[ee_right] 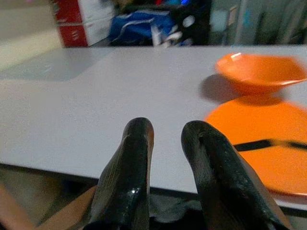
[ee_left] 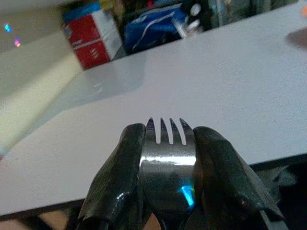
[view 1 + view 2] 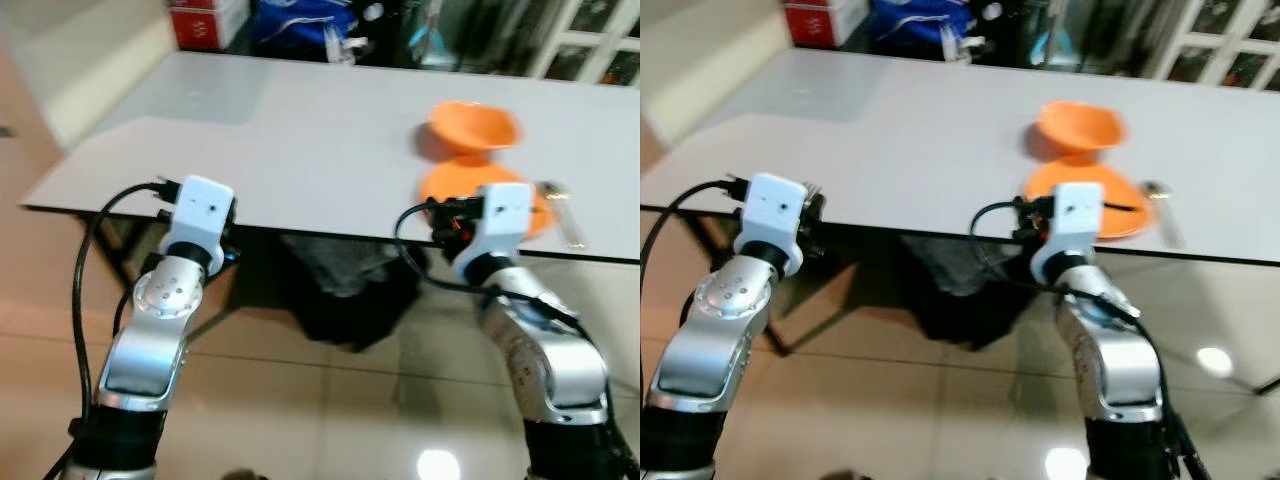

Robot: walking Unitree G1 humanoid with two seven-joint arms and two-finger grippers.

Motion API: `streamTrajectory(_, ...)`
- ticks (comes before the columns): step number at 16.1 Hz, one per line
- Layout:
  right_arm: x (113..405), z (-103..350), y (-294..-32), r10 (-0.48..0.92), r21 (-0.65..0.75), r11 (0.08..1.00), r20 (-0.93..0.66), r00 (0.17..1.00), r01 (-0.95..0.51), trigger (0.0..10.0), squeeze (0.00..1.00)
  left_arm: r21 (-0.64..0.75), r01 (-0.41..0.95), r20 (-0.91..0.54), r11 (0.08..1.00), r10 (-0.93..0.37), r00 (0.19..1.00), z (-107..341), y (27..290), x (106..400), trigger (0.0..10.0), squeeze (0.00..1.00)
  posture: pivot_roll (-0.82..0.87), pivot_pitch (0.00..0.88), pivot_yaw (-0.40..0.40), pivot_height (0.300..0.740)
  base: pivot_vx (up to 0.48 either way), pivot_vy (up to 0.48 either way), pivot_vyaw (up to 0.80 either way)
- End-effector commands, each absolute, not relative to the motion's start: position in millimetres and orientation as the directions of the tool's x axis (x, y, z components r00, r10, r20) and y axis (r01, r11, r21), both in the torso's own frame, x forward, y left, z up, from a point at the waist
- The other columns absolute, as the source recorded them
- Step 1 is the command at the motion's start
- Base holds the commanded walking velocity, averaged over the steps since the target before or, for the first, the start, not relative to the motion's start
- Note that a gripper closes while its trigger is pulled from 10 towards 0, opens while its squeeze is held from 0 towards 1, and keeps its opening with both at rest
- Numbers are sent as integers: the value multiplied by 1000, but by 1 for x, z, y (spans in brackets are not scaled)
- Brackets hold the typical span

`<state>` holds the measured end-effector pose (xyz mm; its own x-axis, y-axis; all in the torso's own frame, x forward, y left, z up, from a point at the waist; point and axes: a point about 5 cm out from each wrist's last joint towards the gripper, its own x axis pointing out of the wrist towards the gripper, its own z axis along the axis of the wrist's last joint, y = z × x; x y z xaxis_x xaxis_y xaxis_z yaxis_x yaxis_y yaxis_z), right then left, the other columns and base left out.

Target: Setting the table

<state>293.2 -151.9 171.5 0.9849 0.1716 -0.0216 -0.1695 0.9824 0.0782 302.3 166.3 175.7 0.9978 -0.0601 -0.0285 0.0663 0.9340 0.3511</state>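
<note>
At the moment of inspection the robot stood at the near edge of a large white rectangular table [image 3: 300, 140], which filled the upper half of both head views. The left gripper [image 2: 165, 158] was held at the table's near edge, lower left of the head views, its two black fingers [image 2: 120, 167] clamped on the neck of a shiny silver metal fork [image 2: 167, 148], tines pointing forward over the tabletop. The right gripper [image 1: 168, 158] hovered at the near edge in the right of the frame, its fingers slightly apart and holding nothing. Just beyond it lay a flat round orange plate [image 1: 259, 139] with a thin dark utensil [image 1: 264, 143] lying across it; what sort could not be told. A shallow orange bowl [image 3: 472, 125] sat immediately behind the plate, at or on its far rim; whether they touched could not be settled. A pale utensil [image 3: 565, 215], blurred, rested on the table just right of the plate. Red and white cartons [image 2: 93, 36] and a blue bag [image 3: 300, 25] stood beyond the far edge. In the inspector's judgement, the step in hand was delivery of the fork to the place setting, the plate and bowl being already laid. The next move would call for carrying the fork rightward across the table, lowering it flat beside the plate's left edge, and releasing only once it lay on the surface.
</note>
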Motion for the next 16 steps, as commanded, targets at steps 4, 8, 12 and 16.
streamTrajectory(4, 295, 178, -148, 172, 78, 982, 6, 985, -172, 10000, 0, 288, 22, 6, 957, -24, 1000, 183, 171, 303, 10000, 0, -4, 10, -8, 740, 0, -240, 0)
streamTrajectory(8, 297, 178, -144, 185, 111, 977, -1, 983, -183, 10000, 0, 237, 73, -16, 969, -72, 997, 183, 171, 303, 10000, 0, -1, 0, -10, 740, 186, 0, 0)
streamTrajectory(12, 297, 177, -142, 193, 107, 975, 0, 981, -192, 10000, 0, 228, 71, -24, 971, -67, 997, 182, 173, 302, 10000, 0, -1, 0, -8, 740, 437, 0, 0)
streamTrajectory(16, 298, 178, -140, 200, 124, 972, 1, 980, -198, 10000, 0, 232, 78, -30, 970, -73, 997, 182, 174, 303, 10000, 0, -2, 0, -8, 740, 450, 0, -148)
